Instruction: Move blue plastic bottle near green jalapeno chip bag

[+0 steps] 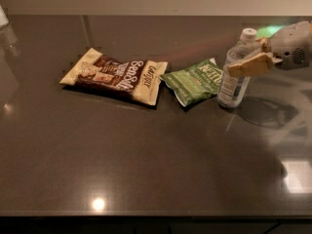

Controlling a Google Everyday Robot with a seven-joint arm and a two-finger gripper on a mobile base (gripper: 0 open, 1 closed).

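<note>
The blue plastic bottle (233, 87), clear with a white cap and a blue-and-white label, stands upright at the right of the dark table, its base on or just above the surface. The green jalapeno chip bag (194, 80) lies flat just left of it, almost touching the bottle's base. My gripper (243, 56) reaches in from the right edge. Its tan fingers (251, 65) clasp the bottle's upper body below the cap.
A larger brown-and-cream snack bag (117, 74) lies left of the green bag. The dark glossy table (156, 160) stretches toward the front edge. A pale object (2, 18) shows at the far left edge.
</note>
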